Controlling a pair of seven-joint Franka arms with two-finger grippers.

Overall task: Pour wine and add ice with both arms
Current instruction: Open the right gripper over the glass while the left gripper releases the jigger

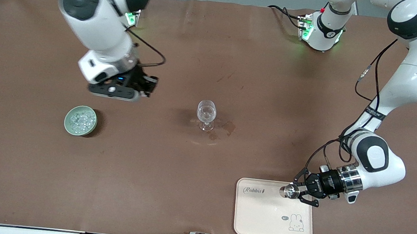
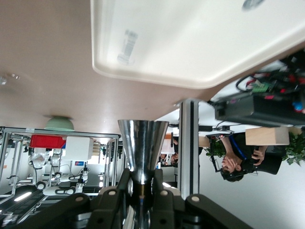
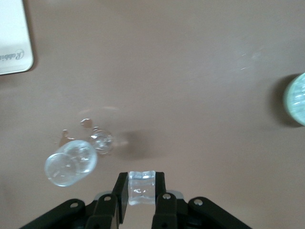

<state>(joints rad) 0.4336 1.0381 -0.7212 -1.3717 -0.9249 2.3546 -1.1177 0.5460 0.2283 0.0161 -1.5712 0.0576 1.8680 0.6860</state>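
Right gripper (image 3: pixel 141 200) hangs in the air over bare table, between the pale green bowl (image 1: pixel 80 120) and the stemmed glass (image 1: pixel 206 115) — fingers pinched on a single clear ice cube (image 3: pixel 141 188). The rest of the ice (image 1: pixel 80 119) lies heaped in the bowl, which sits toward the right arm's end of the table, nearer the front camera than the glass. The glass stands upright mid-table, with small wet marks on the brown table (image 1: pixel 214 56) just beside its foot.

Left gripper (image 1: pixel 302 190) is low over the edge of the cream tray (image 1: pixel 256 217) at the left arm's end — fingers clamped on the narrow waist of a shiny metal jigger (image 2: pixel 142 145), held roughly upright.
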